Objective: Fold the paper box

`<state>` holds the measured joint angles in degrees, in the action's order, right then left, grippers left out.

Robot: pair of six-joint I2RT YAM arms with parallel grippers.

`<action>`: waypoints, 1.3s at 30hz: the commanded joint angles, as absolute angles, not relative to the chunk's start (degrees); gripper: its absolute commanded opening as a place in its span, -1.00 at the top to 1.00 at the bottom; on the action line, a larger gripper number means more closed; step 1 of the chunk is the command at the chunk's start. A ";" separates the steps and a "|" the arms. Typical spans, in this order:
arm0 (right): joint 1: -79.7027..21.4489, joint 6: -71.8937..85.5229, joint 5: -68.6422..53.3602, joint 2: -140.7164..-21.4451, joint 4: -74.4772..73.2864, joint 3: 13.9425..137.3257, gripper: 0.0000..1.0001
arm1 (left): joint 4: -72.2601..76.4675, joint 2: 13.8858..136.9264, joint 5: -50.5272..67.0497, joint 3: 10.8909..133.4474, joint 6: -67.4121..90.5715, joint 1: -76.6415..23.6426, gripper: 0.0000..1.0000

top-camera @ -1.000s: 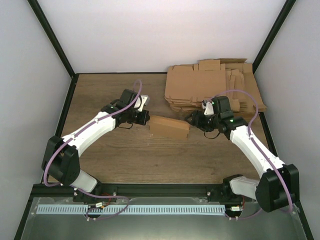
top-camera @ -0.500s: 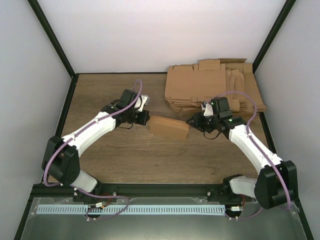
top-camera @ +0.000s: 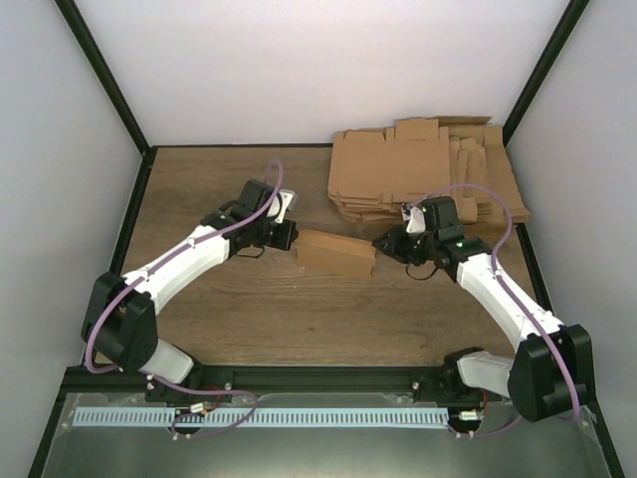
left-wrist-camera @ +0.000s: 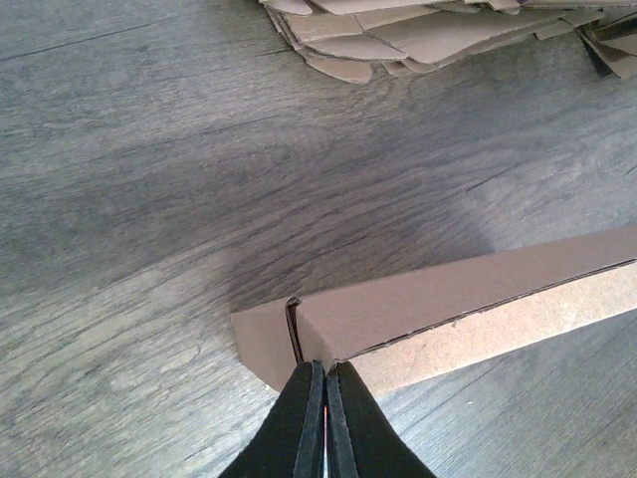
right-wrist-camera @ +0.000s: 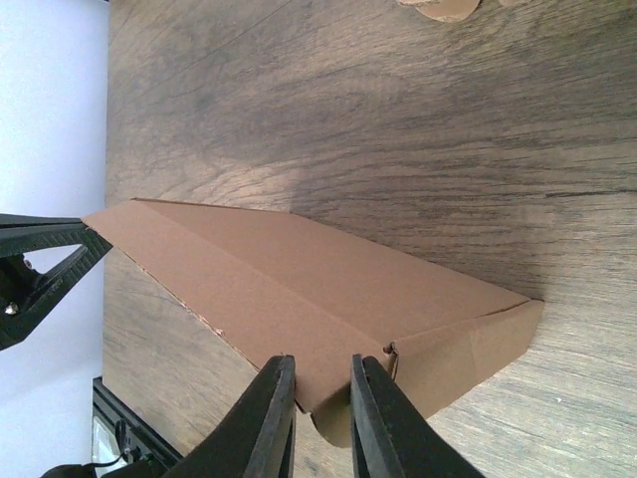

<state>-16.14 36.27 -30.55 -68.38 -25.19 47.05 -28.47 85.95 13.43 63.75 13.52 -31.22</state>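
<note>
Paper box [left-wrist-camera: 448, 309] cut off at right edge in left wrist view; cardboard pile [left-wrist-camera: 418, 30] cropped at top.

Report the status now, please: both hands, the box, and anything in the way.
Left hand shut, pinching the paper box at one end. Right hand narrowing at the other end, grip unconfirmed. Stack of cardboard blanks lies behind, apart.

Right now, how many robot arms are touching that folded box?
2. The left gripper presses the box's left end; the right gripper is at its right end.
</note>
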 commanded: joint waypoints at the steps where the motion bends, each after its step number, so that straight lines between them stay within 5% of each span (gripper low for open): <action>1: -16.93 34.00 -29.75 -68.47 -30.32 45.54 0.68 | -29.70 85.43 14.59 61.93 14.04 -32.38 0.92; 31: -23.13 30.15 -20.64 -65.35 -30.90 38.08 0.57 | -21.12 80.77 14.55 51.45 15.95 -32.79 0.91; 39: -23.10 29.65 -20.94 -64.51 -29.93 39.28 0.58 | -21.11 76.50 12.57 53.17 17.28 -32.73 0.50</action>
